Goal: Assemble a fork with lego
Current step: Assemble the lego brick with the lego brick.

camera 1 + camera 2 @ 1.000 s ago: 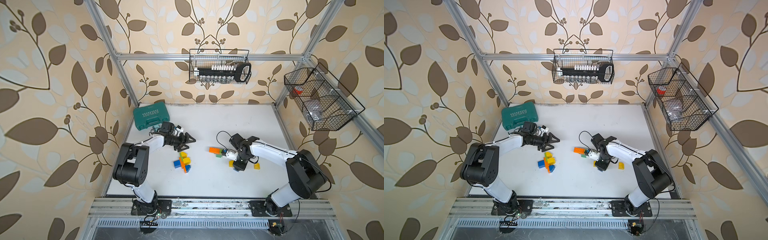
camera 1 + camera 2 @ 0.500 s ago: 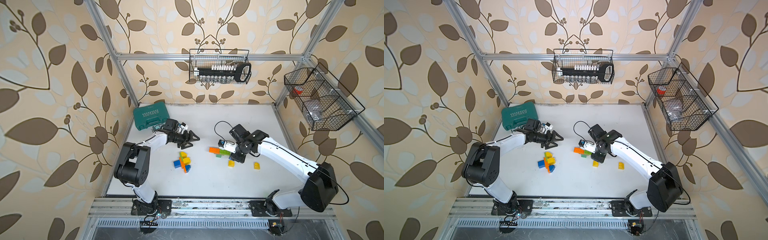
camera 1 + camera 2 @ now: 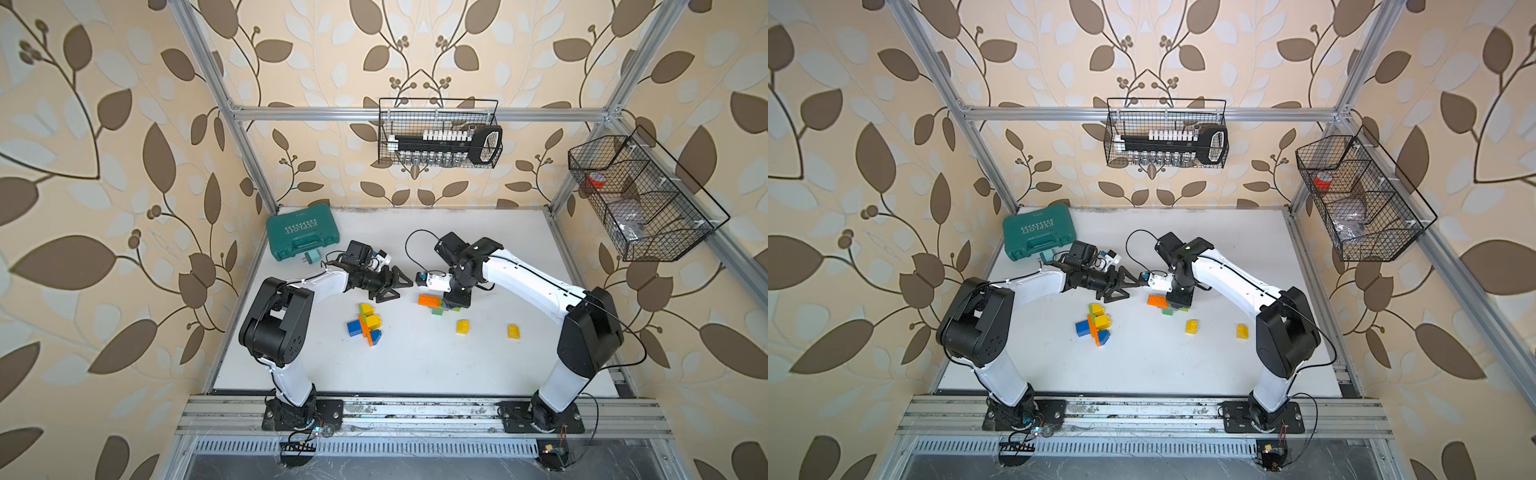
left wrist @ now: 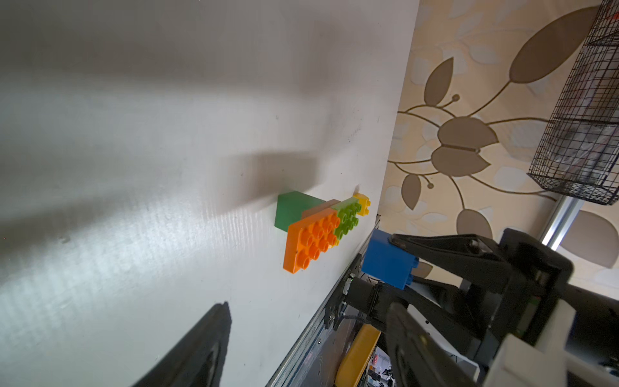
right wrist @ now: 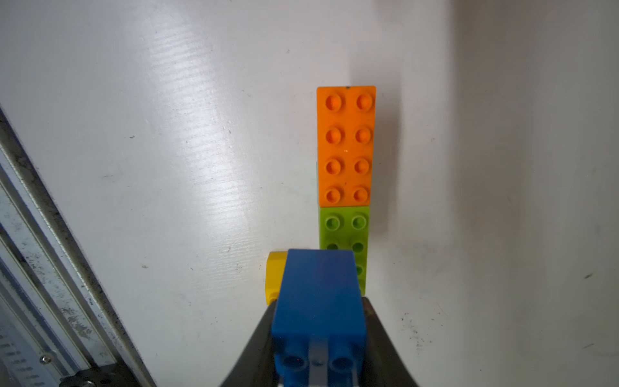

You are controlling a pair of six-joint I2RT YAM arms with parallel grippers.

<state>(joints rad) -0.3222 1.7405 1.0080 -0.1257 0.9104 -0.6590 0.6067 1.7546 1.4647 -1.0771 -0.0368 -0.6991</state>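
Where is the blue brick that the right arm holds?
Clamped in the right gripper, the blue brick hangs over the green brick next to the long orange brick, near the table's middle.

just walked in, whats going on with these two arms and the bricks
Two robot arms are building with lego on a white table. The right gripper is shut on a blue brick, holding it over the end of a joined row: an orange brick, a green brick and a yellow brick beside it. The left gripper hovers close by, open and empty. A second cluster of yellow, blue and orange bricks lies mid-table.
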